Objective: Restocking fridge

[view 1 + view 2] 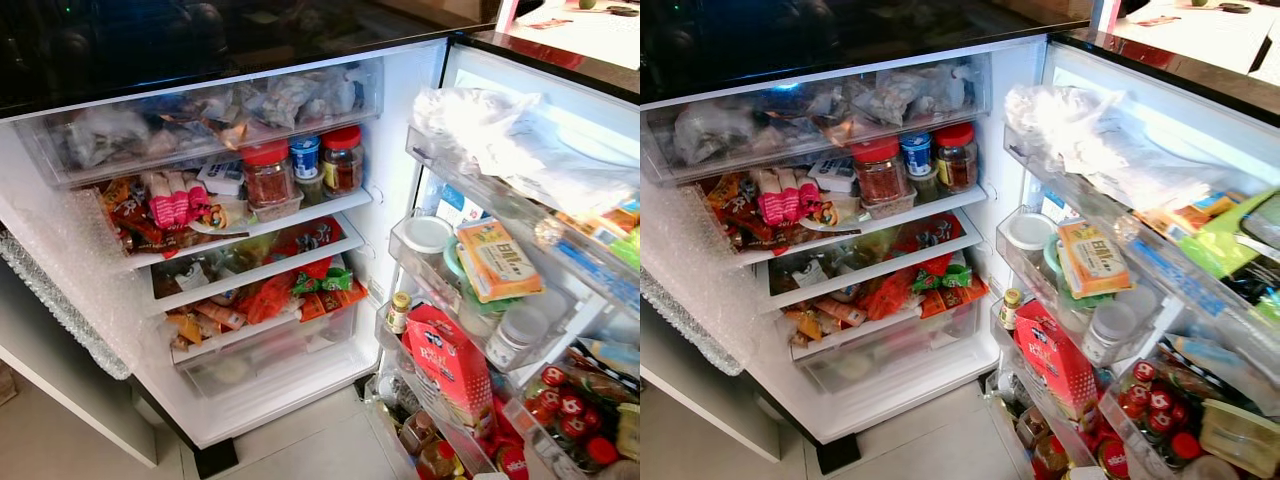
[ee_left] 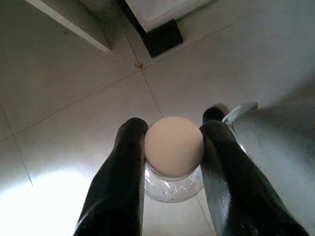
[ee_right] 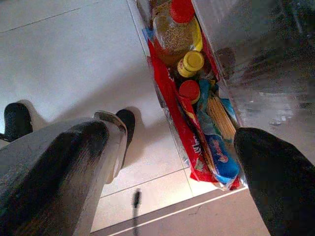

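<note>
A clear glass jar (image 2: 173, 169) with a cream lid sits clamped between the two black fingers (image 2: 118, 182) of the left gripper (image 2: 172, 162), held low over the pale tiled floor (image 2: 64, 113). The wrist view looks down past it to the tile joints and the dark foot of the fridge (image 2: 162, 37).

The right gripper (image 3: 162, 162) hangs over the same floor with its fingers (image 3: 275, 182) spread wide apart and nothing between them. Beyond it is the bottom door bin, packed with a red-capped bottle (image 3: 177, 27), a yellow-capped bottle (image 3: 190, 63) and red packets (image 3: 189, 132).

In the head views the fridge (image 1: 400, 90) stands open. A clear drawer (image 1: 200, 115) at the top holds bagged food. On the shelf below stand two red-lidded jars (image 1: 268, 175) with a blue-lidded tub (image 1: 304, 155) between them, and pink packets (image 1: 170, 200) lie to their left. Lower shelves carry orange and red snack bags (image 1: 270, 295).

The open door (image 1: 560, 100) is on the right; its bins hold white plastic bags (image 1: 500, 130), an orange box (image 1: 495, 258), a red carton (image 1: 450, 365) and red-capped bottles (image 1: 560, 400).
</note>
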`<state>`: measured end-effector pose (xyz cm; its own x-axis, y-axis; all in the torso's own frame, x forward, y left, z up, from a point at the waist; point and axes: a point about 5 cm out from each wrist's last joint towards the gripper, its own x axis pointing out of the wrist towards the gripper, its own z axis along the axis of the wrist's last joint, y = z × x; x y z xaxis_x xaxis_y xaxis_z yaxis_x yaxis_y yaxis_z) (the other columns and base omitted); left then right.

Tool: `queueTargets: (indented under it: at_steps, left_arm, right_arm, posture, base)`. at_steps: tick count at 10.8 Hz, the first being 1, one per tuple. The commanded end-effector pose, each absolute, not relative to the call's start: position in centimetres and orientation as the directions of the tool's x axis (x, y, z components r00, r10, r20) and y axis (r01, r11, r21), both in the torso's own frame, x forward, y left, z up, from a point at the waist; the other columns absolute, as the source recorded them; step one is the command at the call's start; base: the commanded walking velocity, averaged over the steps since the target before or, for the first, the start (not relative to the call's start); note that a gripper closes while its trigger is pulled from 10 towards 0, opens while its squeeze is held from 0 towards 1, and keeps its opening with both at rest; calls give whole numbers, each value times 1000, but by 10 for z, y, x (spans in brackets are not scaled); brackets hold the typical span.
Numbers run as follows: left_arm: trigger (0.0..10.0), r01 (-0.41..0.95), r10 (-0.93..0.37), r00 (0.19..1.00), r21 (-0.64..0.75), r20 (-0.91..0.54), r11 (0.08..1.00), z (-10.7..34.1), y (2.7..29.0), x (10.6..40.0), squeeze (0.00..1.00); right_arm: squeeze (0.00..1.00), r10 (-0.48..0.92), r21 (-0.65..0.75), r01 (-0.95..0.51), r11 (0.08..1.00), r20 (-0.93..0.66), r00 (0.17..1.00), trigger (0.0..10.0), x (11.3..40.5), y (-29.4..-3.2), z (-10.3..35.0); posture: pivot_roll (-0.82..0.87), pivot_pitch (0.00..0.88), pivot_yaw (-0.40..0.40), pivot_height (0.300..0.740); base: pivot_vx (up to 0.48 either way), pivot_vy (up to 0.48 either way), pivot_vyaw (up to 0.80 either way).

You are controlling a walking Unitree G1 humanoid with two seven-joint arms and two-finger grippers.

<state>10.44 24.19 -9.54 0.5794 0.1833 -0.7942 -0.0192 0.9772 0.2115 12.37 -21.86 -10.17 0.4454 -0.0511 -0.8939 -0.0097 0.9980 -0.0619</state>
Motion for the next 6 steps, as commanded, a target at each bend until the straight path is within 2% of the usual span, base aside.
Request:
queueTargets:
  at_steps: [1,3,4,5,6]
  left_arm:
    - [10000,-54,193,598,201,-778,978,-94,244,104,0]
    - [10000,-138,232,660,188,-715,972,-89,245,106,0]
    - [10000,-127,236,662,203,-712,971,-89,245,107,0]
    - [10000,-95,167,948,261,-270,961,-18,223,233,0]
    - [10000,-126,144,935,75,-324,989,-17,219,242,0]
  right_arm:
    - [0,-44,-62,-27,998,-900,434,10000,122,-218,-103]
    - [0,-36,-65,-54,996,-903,428,10000,121,-218,-103]
    - [0,-36,-67,-57,996,-903,427,10000,121,-218,-103]
    - [0,-30,-73,-87,994,-908,418,10000,122,-219,-102]
    - [0,-24,-85,-131,988,-913,408,10000,123,-219,-102]
  posture:
    - [-69,0,21,740]
    - [-67,0,21,740]
    - [-62,0,19,740]
    - [-53,0,11,740]
    - [-48,0,10,740]
  base:
    - [0,0,0]
    - [0,0,0]
    - [0,0,0]
    - [0,0,0]
    - [0,0,0]
